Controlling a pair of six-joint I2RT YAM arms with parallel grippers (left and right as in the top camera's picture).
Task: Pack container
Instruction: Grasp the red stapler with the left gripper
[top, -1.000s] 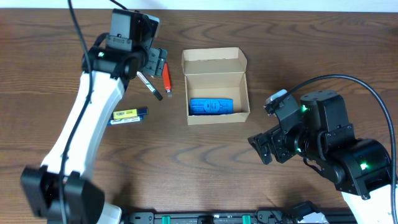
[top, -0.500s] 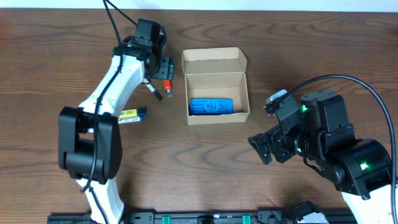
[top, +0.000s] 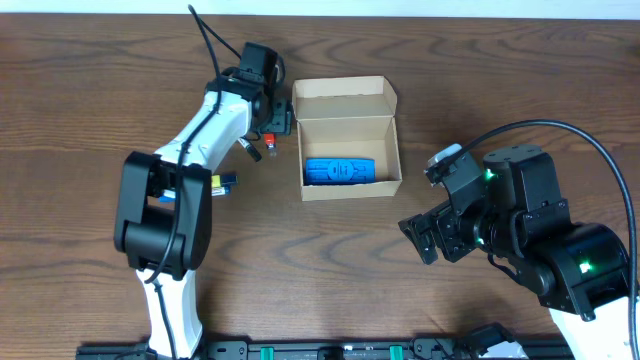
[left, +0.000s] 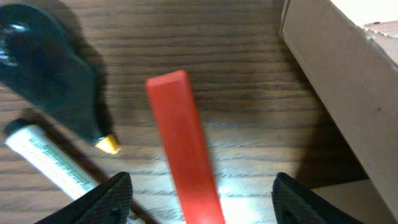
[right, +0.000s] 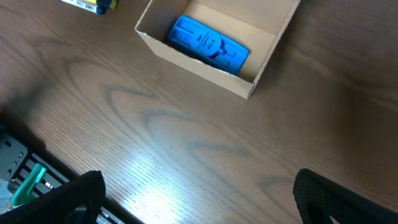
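The container (top: 350, 187) is a small tan cardboard box, its flap lid folded back, with a blue block (top: 340, 170) lying inside. Just left of it a red stick (top: 268, 137) lies on the wood. My left gripper (top: 273, 122) hovers over that stick; in the left wrist view the red stick (left: 183, 143) runs between the open jaws of the left gripper (left: 202, 210), with a gap on each side. The container wall (left: 348, 81) is close on the right. My right gripper (top: 425, 236) stands open right of the container, nothing between its fingers (right: 348, 199).
A white marker with a black cap (top: 249, 150) lies left of the red stick, also seen as the marker (left: 50, 162) close to the left finger. A yellow-and-blue pack (top: 215, 183) sits farther left. The left arm's cable loops up from the wrist and back along the arm.
My left arm has swung right toward the container and come down over the red stick, its jaws narrowing a little. The right arm has not moved.
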